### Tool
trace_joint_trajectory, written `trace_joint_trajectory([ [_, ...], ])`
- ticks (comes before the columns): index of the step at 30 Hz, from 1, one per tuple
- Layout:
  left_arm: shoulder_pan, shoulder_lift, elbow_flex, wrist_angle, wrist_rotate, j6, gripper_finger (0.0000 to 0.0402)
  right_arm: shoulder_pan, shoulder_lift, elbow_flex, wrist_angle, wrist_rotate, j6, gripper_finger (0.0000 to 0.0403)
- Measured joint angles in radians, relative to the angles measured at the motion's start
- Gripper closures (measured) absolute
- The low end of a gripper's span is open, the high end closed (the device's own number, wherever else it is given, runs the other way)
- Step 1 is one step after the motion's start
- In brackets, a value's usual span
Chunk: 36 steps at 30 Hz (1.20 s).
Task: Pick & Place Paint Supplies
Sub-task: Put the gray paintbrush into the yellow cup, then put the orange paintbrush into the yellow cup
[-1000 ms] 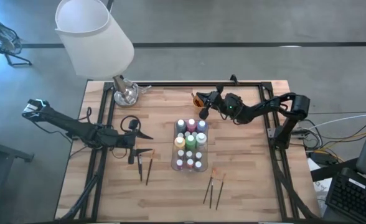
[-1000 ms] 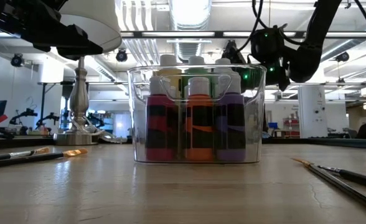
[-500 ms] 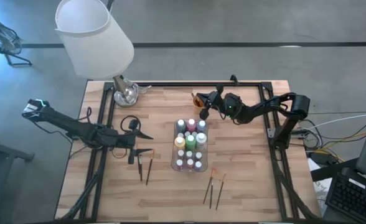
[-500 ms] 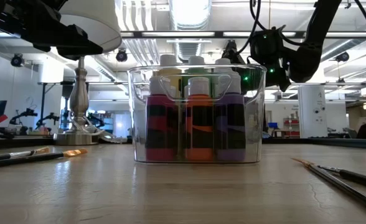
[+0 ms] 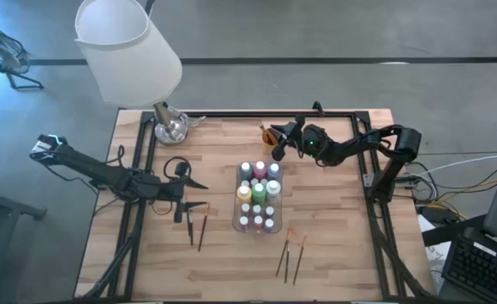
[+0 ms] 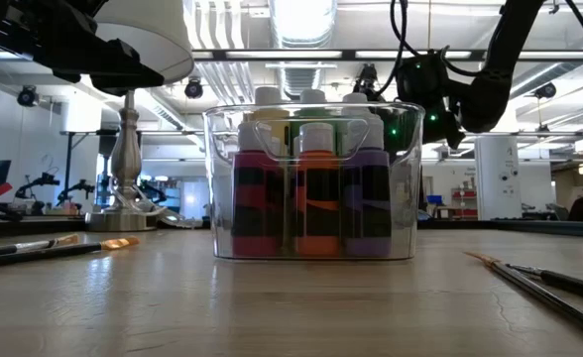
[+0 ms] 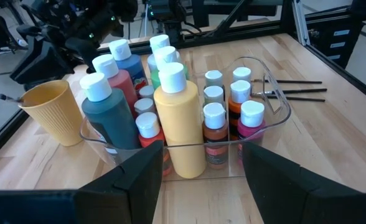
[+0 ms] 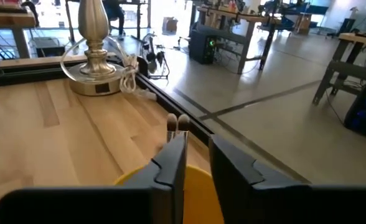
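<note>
Two brushes [image 8: 177,124] stand in the yellow cup [image 5: 270,135] under our right end effector [image 5: 280,143], fingers slightly parted. Bottles [image 5: 258,196] fill the tray [image 5: 237,221]; our left end effector [image 5: 199,205] waits open beside it.

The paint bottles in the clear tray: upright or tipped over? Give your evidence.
Upright. The paint bottles stand in the clear tray, white caps pointing up; the low view shows them vertical too.
</note>
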Motion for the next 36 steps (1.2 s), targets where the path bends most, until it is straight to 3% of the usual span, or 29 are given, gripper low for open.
trace_joint_trajectory([
  [9, 0.0, 0.0, 0.0, 0.0, 0.0, 0.0, 0.0179, 0.0, -0.048, 0.018, 0.0, 0.003, -0.046, 0.0264],
  [16, 0.0, 0.0, 0.0, 0.0, 0.0, 0.0, 0.0179, 0.001, -0.188, 0.041, -0.098, 0.003, -0.078, 0.0238],
  [26, 0.0, 0.0, 0.0, 0.0, 0.0, 0.0, 0.0179, 0.002, -0.467, 0.174, -0.669, 0.004, -0.074, 0.0223],
  [36, 0.0, 0.0, 0.0, 0.0, 0.0, 0.0, 0.0179, 0.011, -0.622, 0.375, -1.22, 0.004, 0.062, 0.0258],
])
